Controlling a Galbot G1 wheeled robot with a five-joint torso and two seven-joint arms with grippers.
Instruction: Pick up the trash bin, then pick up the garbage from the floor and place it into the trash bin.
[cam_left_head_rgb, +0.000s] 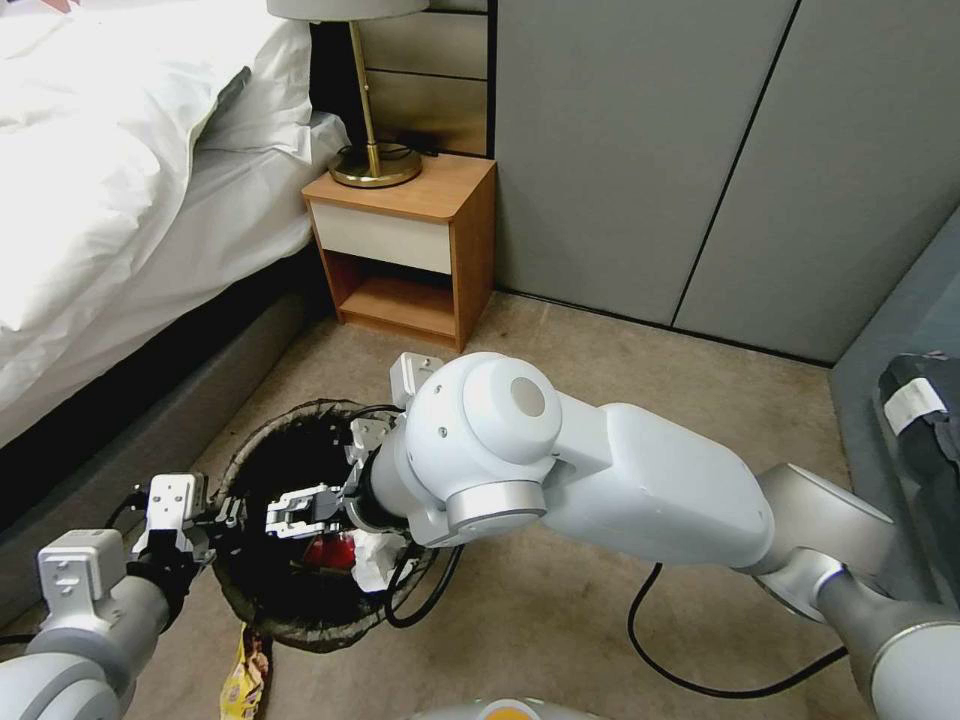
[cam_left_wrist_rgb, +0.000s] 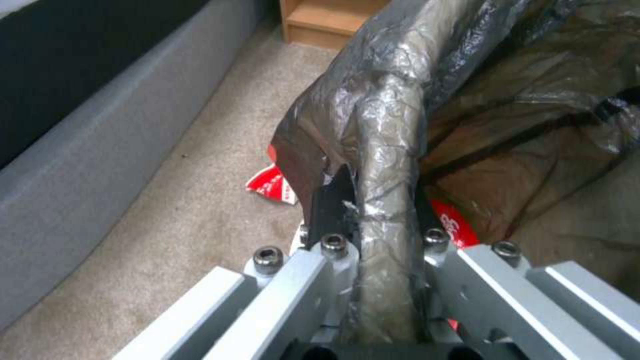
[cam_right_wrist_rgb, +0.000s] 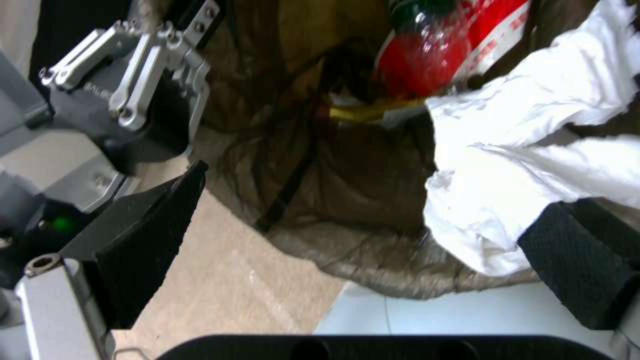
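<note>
The trash bin (cam_left_head_rgb: 262, 446), its dark liner folded over the rim, stands on the carpet. My left gripper (cam_left_head_rgb: 214, 516) is shut on its near rim; in the left wrist view the fingers (cam_left_wrist_rgb: 332, 250) clamp the liner-covered rim (cam_left_wrist_rgb: 390, 165). My right gripper (cam_left_head_rgb: 284, 517) hangs open over the bin's mouth, pads (cam_right_wrist_rgb: 150, 240) wide apart. A white tissue wad (cam_right_wrist_rgb: 527, 150) rests against one pad inside the bin, beside a red bottle-like piece (cam_right_wrist_rgb: 423, 60). On the floor lie a yellow snack packet (cam_left_head_rgb: 245, 680) and a red-and-white wrapper (cam_left_wrist_rgb: 272, 182).
The bed (cam_left_head_rgb: 120, 200) and its grey base (cam_left_head_rgb: 150, 430) run along the left. A wooden nightstand (cam_left_head_rgb: 410, 240) with a brass lamp (cam_left_head_rgb: 375, 150) stands behind the bin, and grey wardrobe doors (cam_left_head_rgb: 700, 150) lie beyond. A black cable (cam_left_head_rgb: 680, 650) loops over the carpet on the right.
</note>
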